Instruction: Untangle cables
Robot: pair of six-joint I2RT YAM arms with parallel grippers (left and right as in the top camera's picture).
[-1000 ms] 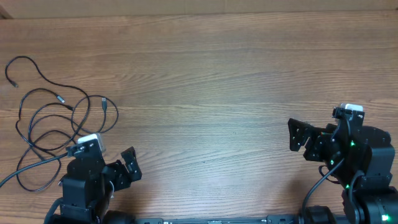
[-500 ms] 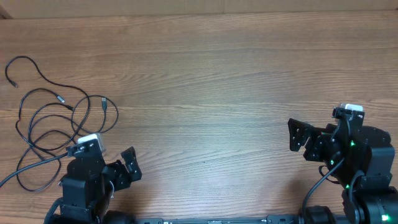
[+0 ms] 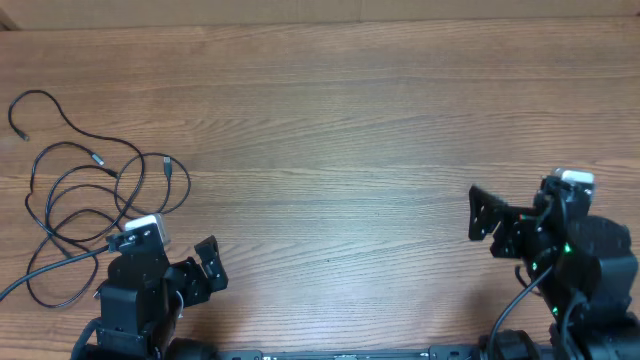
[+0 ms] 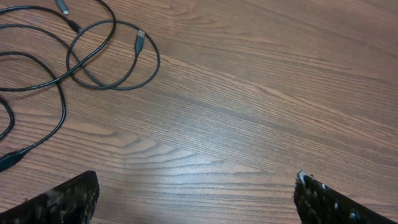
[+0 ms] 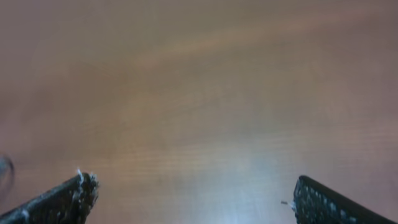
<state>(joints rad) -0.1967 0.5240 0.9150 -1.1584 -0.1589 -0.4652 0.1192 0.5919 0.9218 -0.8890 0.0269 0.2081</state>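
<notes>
- The cables (image 3: 118,176) lie in loose overlapping loops on the counter's (image 3: 350,120) left side, just beyond the left claw (image 4: 194,190); it gapes wide, gripping nothing
- The right claw (image 5: 193,183) (likewise spread and bare) is well apart from them
- Likely risk: tugging one strand where loops cross could cinch a knot; a hasty pull could drag the heap over the edge
- No containers in view

Soft, even light covers the surface (image 3: 350,120) with only faint shadows; the overhead and left wrist views are sharp, the right wrist view blurred except for the claw's fingers, with pale glare.
</notes>
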